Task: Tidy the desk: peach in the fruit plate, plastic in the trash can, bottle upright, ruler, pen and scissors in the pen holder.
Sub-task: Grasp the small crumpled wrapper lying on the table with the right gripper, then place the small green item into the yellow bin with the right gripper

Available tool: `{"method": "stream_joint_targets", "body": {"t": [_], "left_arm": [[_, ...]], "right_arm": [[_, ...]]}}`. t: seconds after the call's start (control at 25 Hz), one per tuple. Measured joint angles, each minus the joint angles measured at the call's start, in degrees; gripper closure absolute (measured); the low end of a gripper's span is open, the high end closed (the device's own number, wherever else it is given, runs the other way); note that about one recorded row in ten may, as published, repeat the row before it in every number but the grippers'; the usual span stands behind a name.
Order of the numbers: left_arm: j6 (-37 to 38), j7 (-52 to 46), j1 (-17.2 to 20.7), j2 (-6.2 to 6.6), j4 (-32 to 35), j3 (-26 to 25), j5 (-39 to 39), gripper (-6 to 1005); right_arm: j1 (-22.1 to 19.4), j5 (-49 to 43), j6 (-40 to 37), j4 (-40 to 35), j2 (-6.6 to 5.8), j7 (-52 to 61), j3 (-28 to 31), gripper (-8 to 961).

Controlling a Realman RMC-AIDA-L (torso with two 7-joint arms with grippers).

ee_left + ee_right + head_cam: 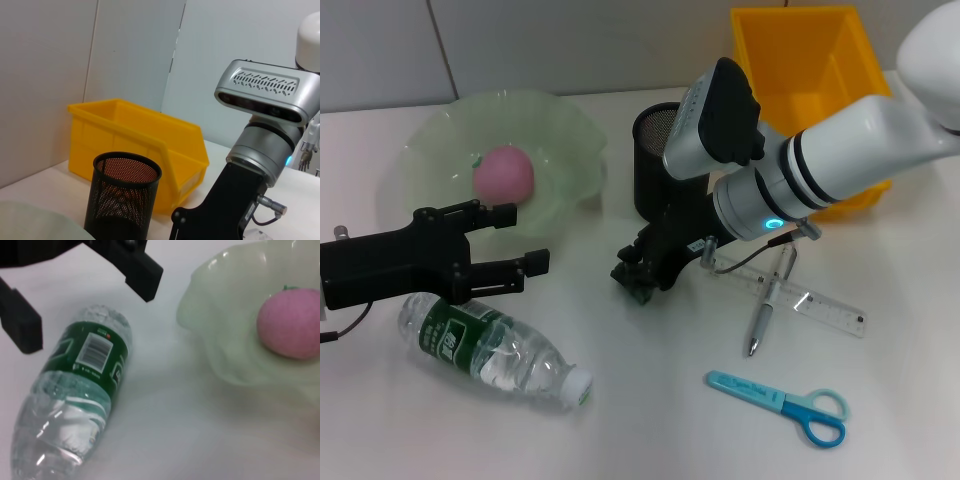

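A plain white tabletop (650,420) fills the lower part of the head view, smooth and matte, with soft grey shadows lying on it and its far edge meeting the wall; the same pale surface shows in the left wrist view (35,182) and, up close, in the right wrist view (165,430). Behind it stands a light grey panelled wall (520,40), flat and unmarked, split by thin vertical seams. In the left wrist view this wall (135,50) rises in several upright panels, the one farther along looking paler than its neighbours.
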Motion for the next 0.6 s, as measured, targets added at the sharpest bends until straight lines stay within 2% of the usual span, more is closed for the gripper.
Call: {"method": "stream_joint_targets", "body": {"t": [0.24,0.6], "left_arm": [[0.0,0.31,0.08,0.0,0.03,0.0,0.0,181],[0.02,0.57,0.15,0.0,0.03,0.0,0.0,182]], "right_arm": [[-1.05,2.67,-0.97,-0.65,-0.27,0.15,0.29,790],[-4.39,5.62,-4.35,-5.07,-0.5,0.9,0.63,891]]}}
